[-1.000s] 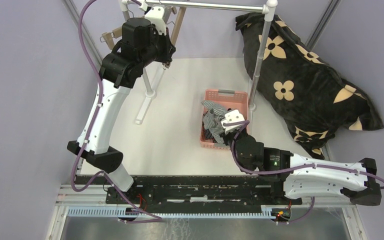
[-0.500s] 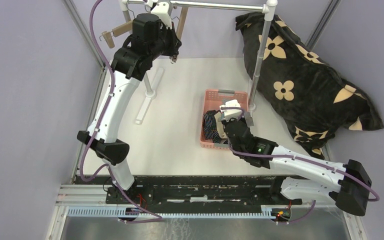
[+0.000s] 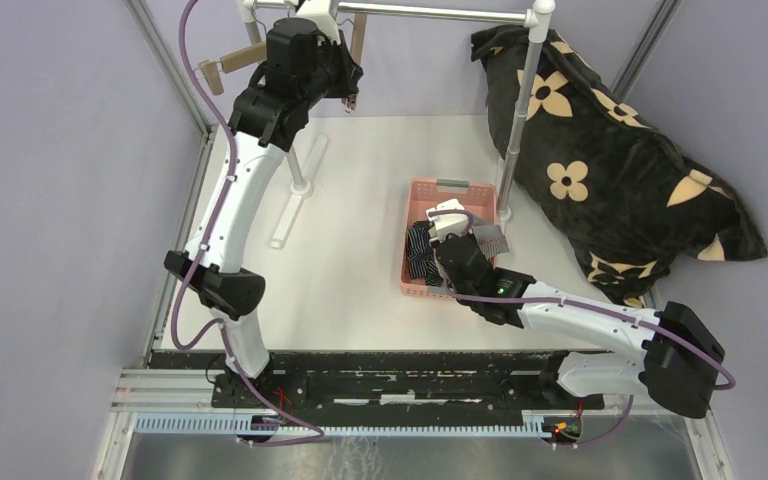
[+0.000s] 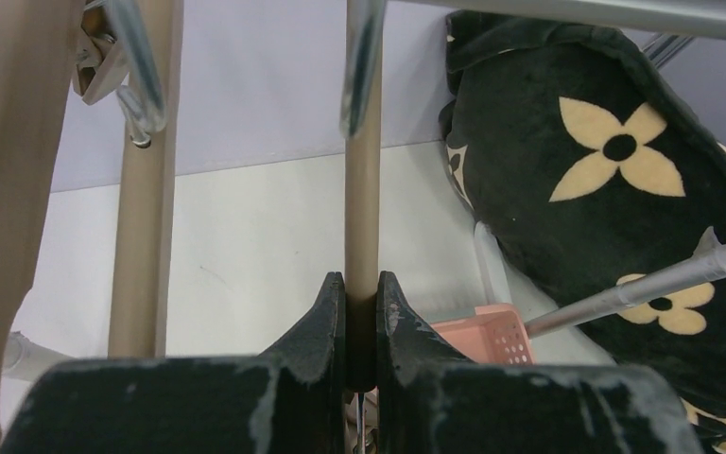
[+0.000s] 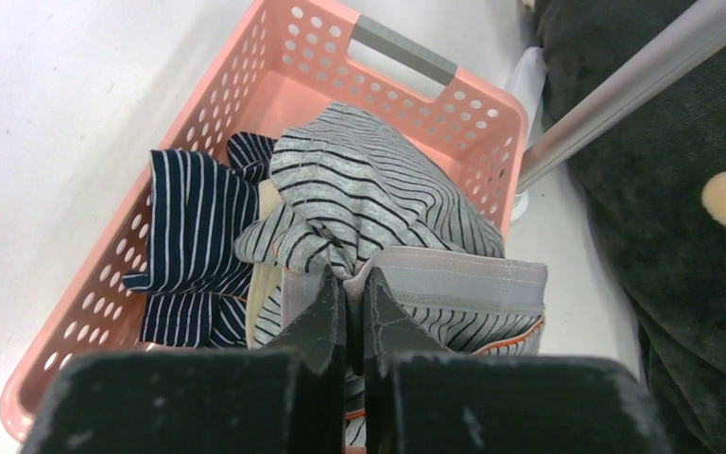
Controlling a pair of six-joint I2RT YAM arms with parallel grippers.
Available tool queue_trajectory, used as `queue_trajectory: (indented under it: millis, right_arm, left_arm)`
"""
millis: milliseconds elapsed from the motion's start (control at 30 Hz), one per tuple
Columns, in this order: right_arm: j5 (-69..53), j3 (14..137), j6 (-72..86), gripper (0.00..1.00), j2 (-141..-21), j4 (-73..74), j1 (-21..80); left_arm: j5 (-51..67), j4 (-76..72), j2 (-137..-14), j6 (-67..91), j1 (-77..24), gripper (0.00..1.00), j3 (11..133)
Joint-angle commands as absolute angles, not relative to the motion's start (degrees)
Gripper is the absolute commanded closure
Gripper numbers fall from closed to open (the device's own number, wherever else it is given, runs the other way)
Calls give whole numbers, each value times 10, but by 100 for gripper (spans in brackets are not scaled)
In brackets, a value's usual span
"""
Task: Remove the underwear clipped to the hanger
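My left gripper [image 4: 361,284] is shut on the wooden bar of a hanger [image 4: 362,194] that hangs from the metal rail [image 3: 430,12] at the back; no cloth shows on it. In the top view that gripper [image 3: 345,92] is high up by the rail. My right gripper [image 5: 353,284] is shut on the grey-and-white striped underwear [image 5: 378,194] by its grey waistband, over the pink basket [image 5: 274,71]. The navy striped pair [image 5: 189,246] lies in the basket at the left. A beige strip [image 5: 267,203] shows under the grey pair; the black pair is otherwise hidden.
The big black flower-print cushion [image 3: 610,150] leans at the back right. The rack's upright pole [image 3: 518,110] stands right beside the basket [image 3: 415,288]. More wooden hangers with metal clips [image 4: 137,170] hang left of the held one. The rack's left foot [image 3: 295,190] lies on the table.
My right arm has come down so its gripper, still holding the grey striped pair, is now lower over the basket. My left gripper has moved closer to the rail.
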State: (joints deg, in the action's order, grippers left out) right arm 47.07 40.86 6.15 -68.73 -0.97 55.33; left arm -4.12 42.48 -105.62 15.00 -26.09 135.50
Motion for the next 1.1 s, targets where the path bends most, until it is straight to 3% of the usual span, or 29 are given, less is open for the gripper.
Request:
queue_trajectory:
  millis: [0,267,367,533,567,633,667,1067]
  right_arm:
    - [457,417,77,99,-700,-34,549]
    - [440,427,88,99,-734,-31,548]
    - [434,430,92,99,-747,-35,548]
    - [424,441,89,99,-768,-33,548]
    - [423,442,86,99,-772,-33,548]
    - [425,444,82,99,-776,-39,548]
    - [425,445,77,99,-778,-43,547]
    - [399,521,22,99,-800,-41,523]
  left_arm:
    - [-38,375,-1070,179,-256,97,1378]
    - [-20,371,-1084,187,-243,97,1381]
    - [-22,374,-1083,182,-241,79,1371]
    - [-20,359,-1067,171,-241,69,1340]
    - [-16,354,-1063,170,-241,61,1335]
    - [-10,350,-1055,169,-241,4,1330]
    - [-8,348,-1051,167,-241,0,1329]
    - [-17,324,-962,160,-241,1,1236]
